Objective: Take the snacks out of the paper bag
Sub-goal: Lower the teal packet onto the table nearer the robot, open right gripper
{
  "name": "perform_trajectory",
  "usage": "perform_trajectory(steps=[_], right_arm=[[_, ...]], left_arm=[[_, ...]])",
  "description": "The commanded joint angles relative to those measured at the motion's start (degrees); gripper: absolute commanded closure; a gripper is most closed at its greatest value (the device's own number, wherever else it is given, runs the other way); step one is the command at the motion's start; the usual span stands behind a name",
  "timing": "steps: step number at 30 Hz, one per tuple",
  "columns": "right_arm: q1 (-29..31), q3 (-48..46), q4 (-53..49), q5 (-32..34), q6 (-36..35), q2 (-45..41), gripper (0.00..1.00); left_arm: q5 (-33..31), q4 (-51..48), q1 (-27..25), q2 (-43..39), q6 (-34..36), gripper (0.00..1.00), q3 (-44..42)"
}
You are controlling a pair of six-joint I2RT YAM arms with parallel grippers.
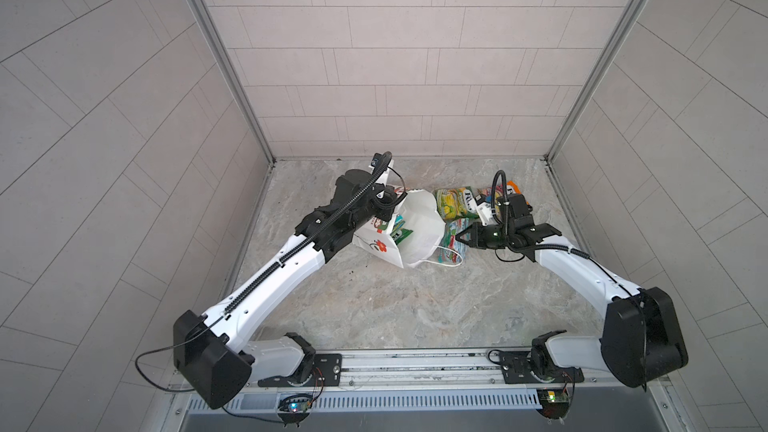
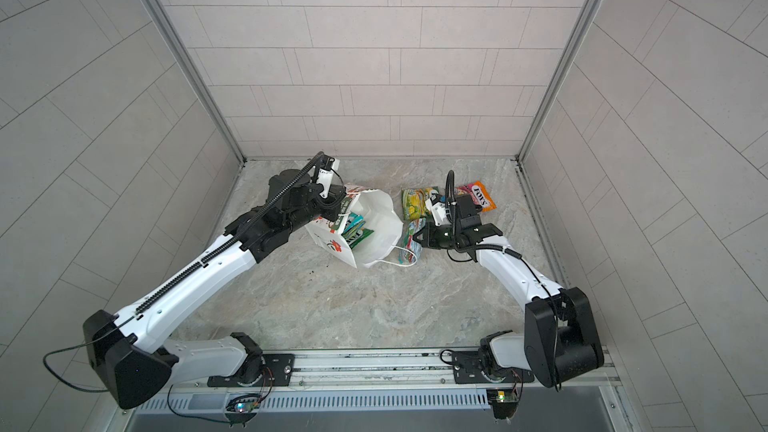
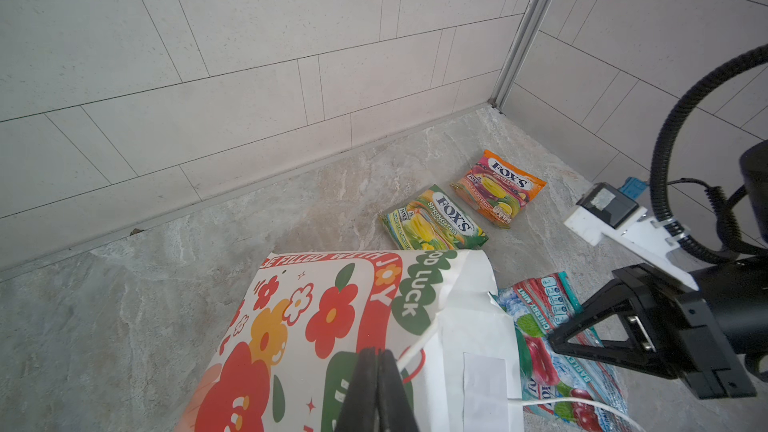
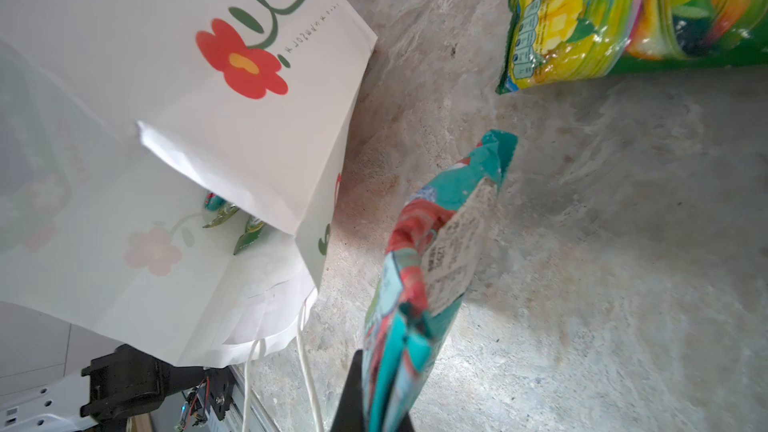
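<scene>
Paper bag (image 1: 415,218) mid-table, tilted, mouth open; green and teal packets (image 1: 401,233) still inside. Left gripper (image 3: 377,371) closed, pinching bag rim. Right gripper (image 1: 462,238) clamped on teal packet (image 4: 419,284) just outside bag mouth. Green-yellow packet (image 3: 436,220) and orange-pink packet (image 3: 498,189) flat on table (image 1: 374,305) beyond bag, side by side.

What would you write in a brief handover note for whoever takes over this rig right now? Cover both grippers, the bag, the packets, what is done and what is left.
The left gripper is shut on the rim of the paper bag, holding its mouth open.
The right gripper is shut on a teal packet, outside the bag.
Done: the green-yellow packet and the orange-pink packet lie on the table.
Left: set the teal one down, then take out the packets inside.
</scene>
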Motion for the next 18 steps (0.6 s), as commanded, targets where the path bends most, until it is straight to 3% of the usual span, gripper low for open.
perform_trajectory(steps=[1,10,18], right_arm=[[0.0,0.22,-0.99,1.85,-3.37,1.71,1.0],[-0.16,4.05,-10.37,10.97,-10.04,6.56,1.0],[-0.14,5.71,-11.35,20.89,-11.32,9.97,0.99]], left_arm=[[-1.07,0.76,-0.19,-1.49,0.59,1.0,-0.7],[-1.33,0.66,-0.44,-1.51,0.79,1.0,-0.68],[-1.29,0.64,-0.46,-1.43,0.87,1.0,-0.73]])
